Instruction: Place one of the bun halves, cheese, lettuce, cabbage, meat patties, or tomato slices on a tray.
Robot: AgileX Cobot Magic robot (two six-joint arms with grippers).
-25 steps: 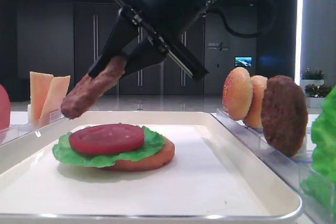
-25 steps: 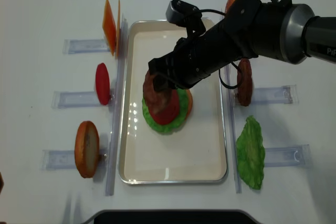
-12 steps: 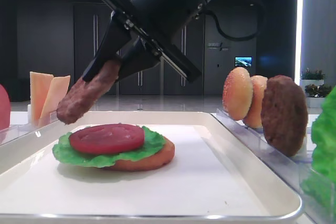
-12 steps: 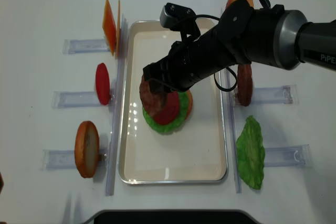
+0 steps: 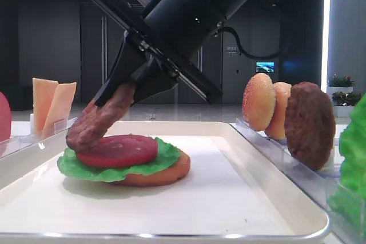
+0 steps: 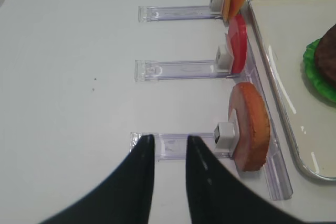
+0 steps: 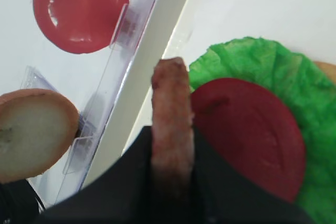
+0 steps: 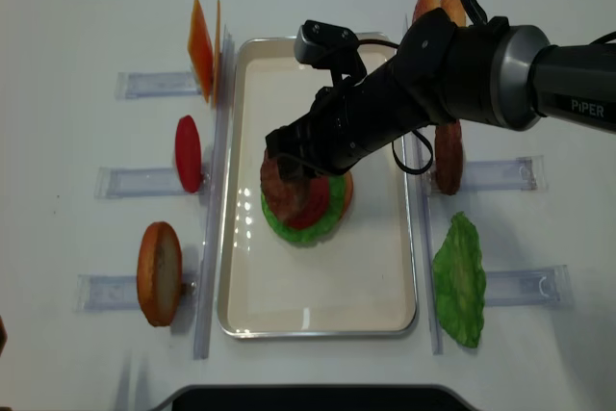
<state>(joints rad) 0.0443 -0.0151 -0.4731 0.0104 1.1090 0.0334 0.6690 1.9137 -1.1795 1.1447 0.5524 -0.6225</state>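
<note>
Gripping a meat patty [image 5: 100, 119] by its edge, the right gripper [image 5: 127, 90] held it tilted, its lower end touching the tomato slice [image 5: 117, 150] stacked on lettuce [image 5: 157, 161] and a bun half [image 5: 166, 174] in the tray [image 5: 240, 198]. The left gripper [image 6: 167, 148] hung half open above the desk [image 6: 68, 77], holding nothing.

My white table [image 8: 77, 7] carries the white tray [image 8: 318, 320] at centre. Three clear racks [image 8: 130, 182] lie on it to the left, holding cheese [image 8: 199, 48] far, a tomato slice [image 8: 188, 153] in the middle, a bun half [image 8: 159, 273] near. Further clear racks [image 8: 515, 286] lie right, with a lettuce leaf [image 8: 459, 281] near.
</note>
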